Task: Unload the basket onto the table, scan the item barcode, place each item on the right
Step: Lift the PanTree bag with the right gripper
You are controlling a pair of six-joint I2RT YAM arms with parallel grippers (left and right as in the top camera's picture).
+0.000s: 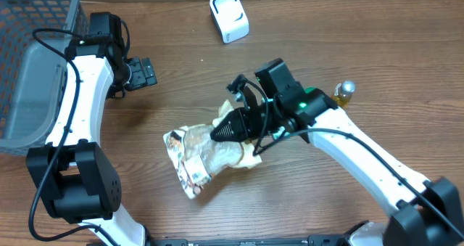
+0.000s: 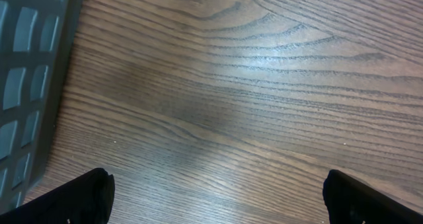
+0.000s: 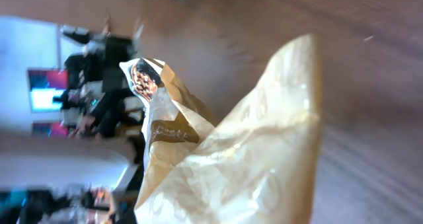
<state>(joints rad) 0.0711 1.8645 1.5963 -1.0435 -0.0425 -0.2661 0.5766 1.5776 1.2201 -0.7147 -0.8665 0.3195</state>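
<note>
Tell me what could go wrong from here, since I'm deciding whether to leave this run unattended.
The right pincer grips the crinkled snack bag by one end, so it may slip or sag when carried. Its creases could hide the barcode from the white scanner. The small bottle stands beside the right arm; a swing might topple it.

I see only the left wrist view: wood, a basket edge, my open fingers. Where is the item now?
Observer: The snack bag is held up above the middle of the table; the right gripper is shut on its edge.
Operator: Is a scanner in view?
Observer: A white device, perhaps the scanner, stands near the far edge, apart from the bag.
Operator: Anything else?
Observer: A small bottle stands beside the right arm.
</note>
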